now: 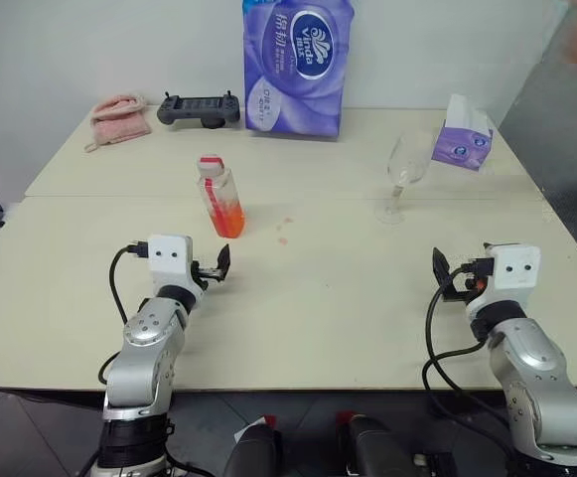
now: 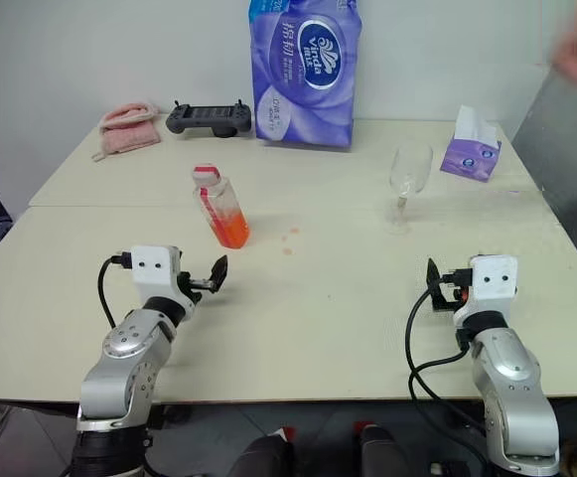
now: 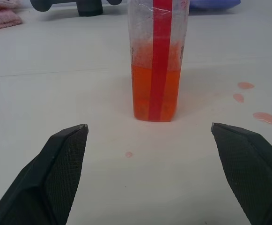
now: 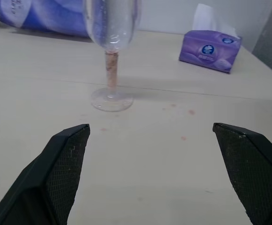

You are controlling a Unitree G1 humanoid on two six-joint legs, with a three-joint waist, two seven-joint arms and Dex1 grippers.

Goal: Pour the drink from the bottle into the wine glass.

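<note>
Right now both my hands hang just over the tabletop [image 1: 318, 328], near its front edge, and neither one holds anything. My left gripper [image 1: 216, 266] has its two black fingers [image 3: 56, 168] wide apart, and it points at the bottle [image 1: 220, 197]. That bottle stands upright in front of my left hand, a little left of the middle of the tabletop, not touching my fingers. It has a red and white top, a red stripe down its side, and the drink [image 3: 155, 96] fills only its lower part, orange-red and see-through. Some small pink drops [image 3: 253, 101] lie on the tabletop just beside the bottle, toward the wine glass. My right gripper [image 1: 441, 275] also has its fingers spread wide, and it points at the wine glass [image 1: 403, 177]. That glass stands upright on its round foot, well ahead of my right hand, toward the far right part of the tabletop. It looks clear, and I cannot tell if any drink is in the bowl. Past the glass, near the far right corner, sits a small purple tissue box [image 1: 463, 139]. At the far edge stands a big purple pack of tissues [image 1: 296, 65], with a dark game controller [image 1: 199, 108] beside it and a pink cloth [image 1: 119, 117] toward the far left corner.
</note>
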